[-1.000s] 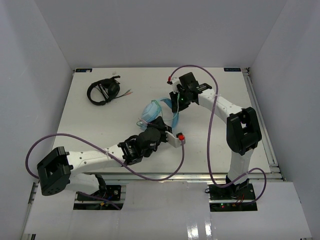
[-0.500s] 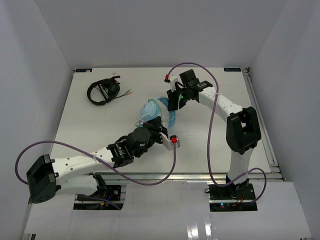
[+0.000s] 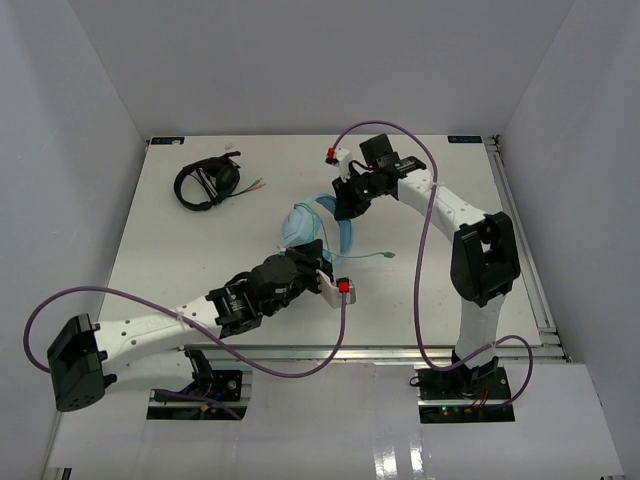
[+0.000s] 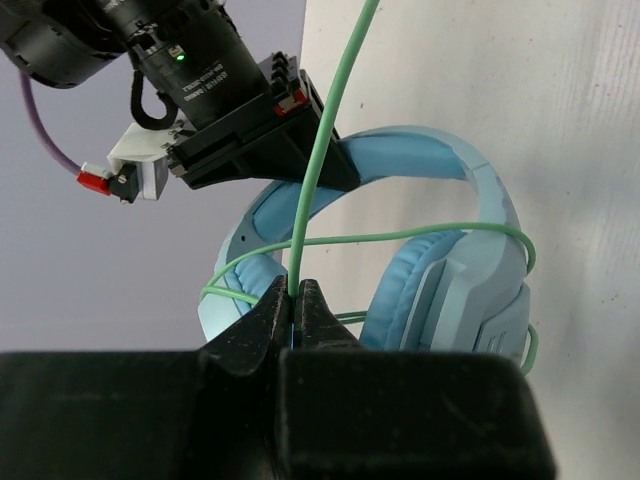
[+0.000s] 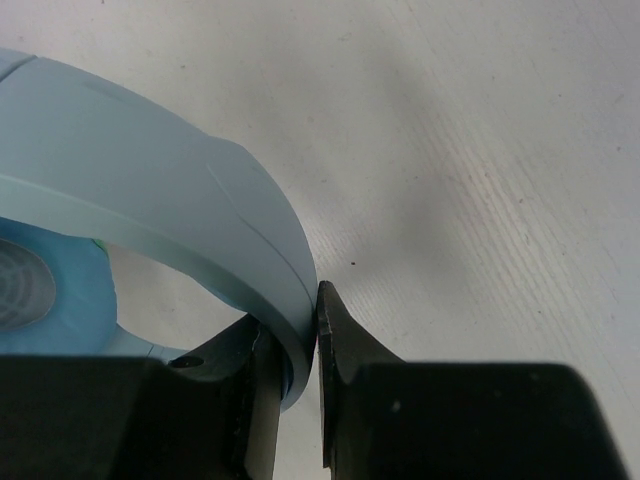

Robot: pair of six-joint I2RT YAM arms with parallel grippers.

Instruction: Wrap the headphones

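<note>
Left jaws: pinching thin pale green cable [image 4: 296, 250] tight.
Right jaws: clamping headband [image 5: 180, 200] of light blue over-ear headphones [image 4: 440, 290].

I can read no writing, brand, number or sign anywhere in these views, not even on the headphones [image 4: 450, 290].
</note>
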